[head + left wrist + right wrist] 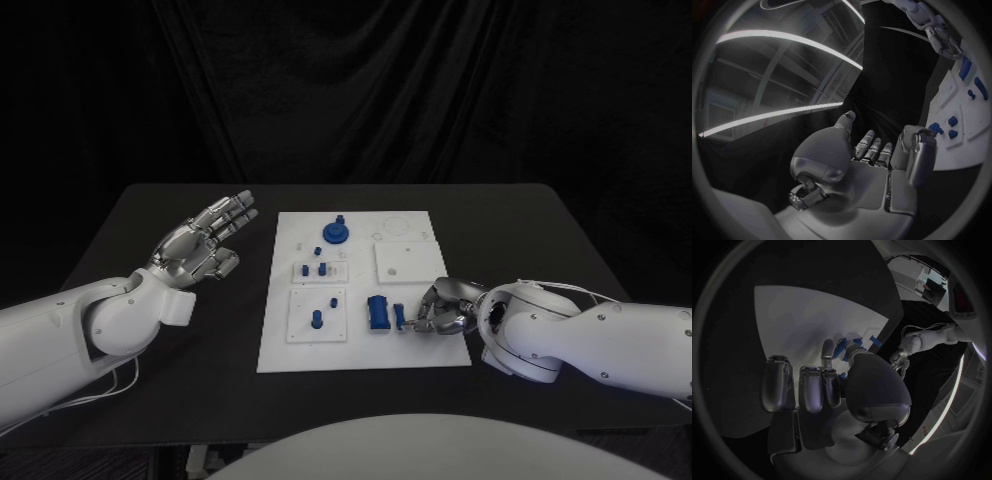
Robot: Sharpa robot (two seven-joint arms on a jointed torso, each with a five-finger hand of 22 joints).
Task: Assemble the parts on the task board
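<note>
Black table (173,360) bearing white board (361,350) at centre. Left hand (206,240) raised beside board, fingers spread, holding nothing. Right hand (447,308) low at board's right edge, fingers curled on blue parts (385,314); grasp unconfirmed.

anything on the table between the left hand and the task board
No, that stretch is bare. In the head view only black table lies between the open left hand and the left edge of the task board; the blue parts sit on the board itself.
</note>
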